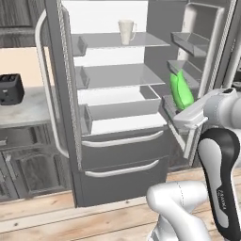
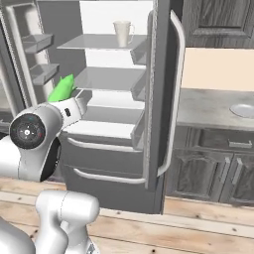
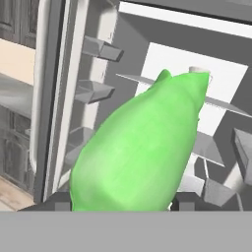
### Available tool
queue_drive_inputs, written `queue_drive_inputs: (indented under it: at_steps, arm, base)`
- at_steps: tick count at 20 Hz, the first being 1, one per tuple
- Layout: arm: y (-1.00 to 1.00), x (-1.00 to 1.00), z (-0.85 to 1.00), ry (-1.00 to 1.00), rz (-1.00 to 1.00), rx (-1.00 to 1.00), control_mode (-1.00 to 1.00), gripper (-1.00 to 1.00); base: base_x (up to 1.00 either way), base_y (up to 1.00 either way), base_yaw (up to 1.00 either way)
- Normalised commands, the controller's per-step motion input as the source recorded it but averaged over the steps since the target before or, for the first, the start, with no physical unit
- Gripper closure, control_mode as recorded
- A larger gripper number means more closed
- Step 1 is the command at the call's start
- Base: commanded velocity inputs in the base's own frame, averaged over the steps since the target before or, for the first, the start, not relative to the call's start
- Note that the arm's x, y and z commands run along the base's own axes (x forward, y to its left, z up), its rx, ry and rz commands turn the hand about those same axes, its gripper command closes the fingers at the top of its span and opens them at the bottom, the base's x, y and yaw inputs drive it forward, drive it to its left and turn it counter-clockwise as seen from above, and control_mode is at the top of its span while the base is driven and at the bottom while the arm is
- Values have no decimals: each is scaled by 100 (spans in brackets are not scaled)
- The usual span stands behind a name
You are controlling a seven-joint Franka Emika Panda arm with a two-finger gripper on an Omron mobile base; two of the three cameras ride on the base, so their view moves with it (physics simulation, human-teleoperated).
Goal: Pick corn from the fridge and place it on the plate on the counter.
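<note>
A: Kitchen setup: fridge [image 1: 117, 117] wide open, white mug [image 1: 126, 31] on the top shelf, toaster [image 1: 11, 88] on the bench [image 1: 28, 110]. Where's the corn?

B: The corn [image 3: 138, 147] is pinched in my claw [image 3: 120, 203], held up just in front of the open shelves.

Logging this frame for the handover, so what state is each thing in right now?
fridge: both upper doors open, the two lower drawers shut.
corn: held between the fingertips, off the shelves, tip pointing up.
gripper: shut on the corn.
mug: upright on the top shelf.
plate: bare, on the counter.
</note>
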Motion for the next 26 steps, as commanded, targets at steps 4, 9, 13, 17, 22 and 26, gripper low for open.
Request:
queue_drive_inputs:
  at_steps: [4, 9, 13, 17, 22, 26]
  arm:
    - [0, 0, 0, 0, 0, 0, 100, 100]
    - [0, 0, 0, 0, 0, 0, 100, 100]
    - [0, 0, 0, 0, 0, 0, 100, 100]
    - [0, 0, 0, 0, 0, 0, 100, 100]
    - [0, 0, 0, 0, 0, 0, 100, 100]
    - [0, 0, 0, 0, 0, 0, 100, 100]
  base:
    - [-48, -17, 0]
    - [-37, -32, 0]
    - [-29, -42, 0]
    - [-26, -48, 0]
    - [-28, -47, 0]
    - [-39, -44, 0]
